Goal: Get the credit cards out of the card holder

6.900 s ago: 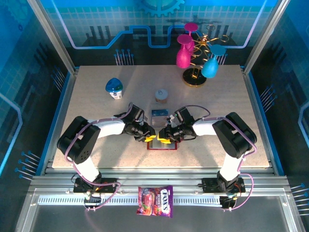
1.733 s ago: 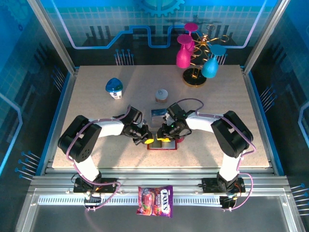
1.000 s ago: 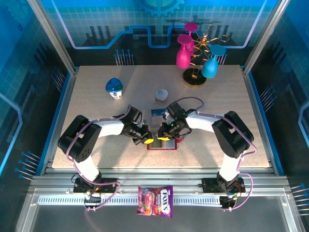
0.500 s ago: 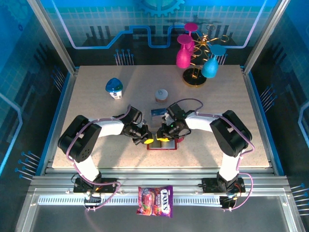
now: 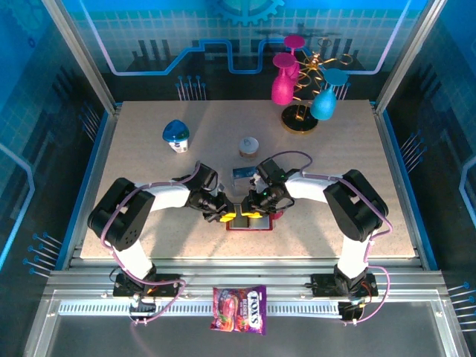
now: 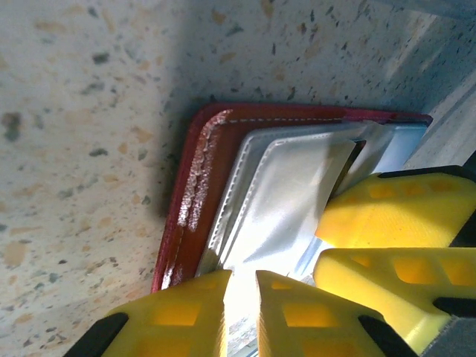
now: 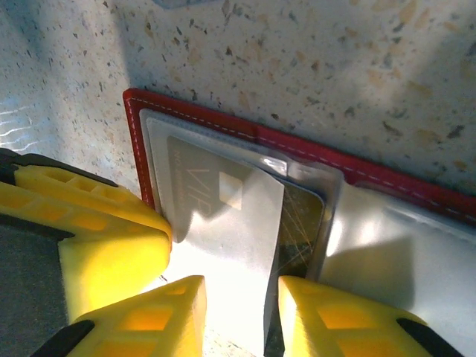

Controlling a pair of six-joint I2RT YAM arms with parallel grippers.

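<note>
The red card holder (image 5: 251,227) lies open near the table's front middle, its grey see-through pockets (image 6: 297,186) facing up. My left gripper (image 5: 222,216) stands over its left end, the jaws a narrow gap apart (image 6: 239,286) above a pocket's edge. From the right, my right gripper (image 5: 253,212) hangs over the pockets, open (image 7: 242,297). A pale credit card (image 7: 223,216) marked VIP sticks out of a pocket between its fingers, untouched by either pad. A dark card (image 7: 301,223) sits in the pocket beside it. A blue card (image 5: 242,173) lies on the table behind.
A small jar (image 5: 249,146) and a blue-capped bottle (image 5: 176,136) stand further back. A gold stand with pink and teal goblets (image 5: 300,97) is at the back right. A candy packet (image 5: 239,309) lies on the rail in front of the table.
My left gripper's jaws have closed a little over the last second. The arms and the card holder have hardly moved.
</note>
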